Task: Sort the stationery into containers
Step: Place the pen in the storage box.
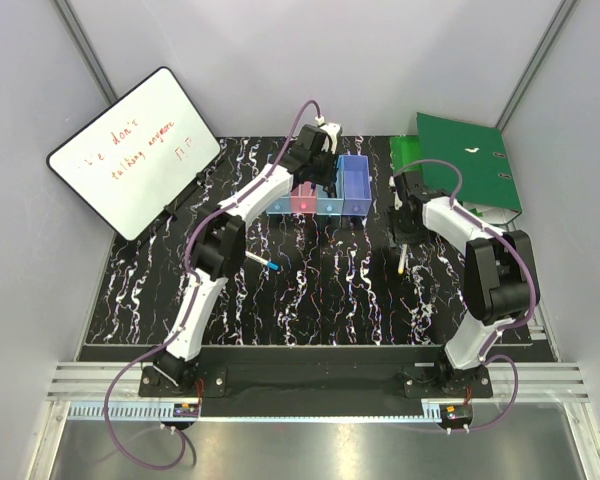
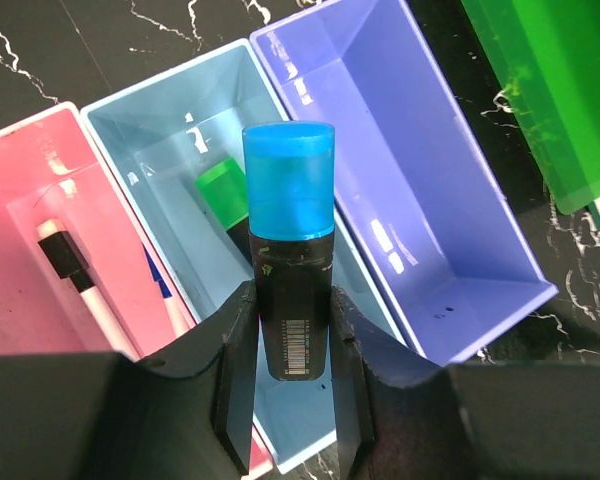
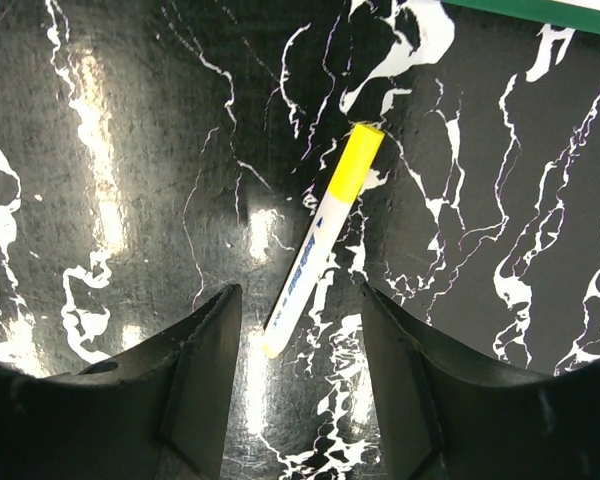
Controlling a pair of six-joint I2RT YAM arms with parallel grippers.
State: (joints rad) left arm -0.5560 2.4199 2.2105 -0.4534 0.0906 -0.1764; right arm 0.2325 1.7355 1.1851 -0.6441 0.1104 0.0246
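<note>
Black marbled tabletop [image 1: 320,300] was seen under both arms. The left arm [image 1: 250,195] was stretched forward, the left tool [image 2: 292,295] clamped on one blue-capped marker [image 2: 290,190] above the light blue bin [image 2: 130,130]. One green-capped marker [image 2: 220,190] inside was shown only by that wrist view. The right tool [image 3: 300,300] was spread wide over one yellow-capped marker [image 3: 320,235] on the tabletop.

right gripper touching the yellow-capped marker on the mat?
Apart. The right wrist view shows the yellow-capped marker lying between the open fingers of the right gripper, with bare mat visible on both sides.
</note>
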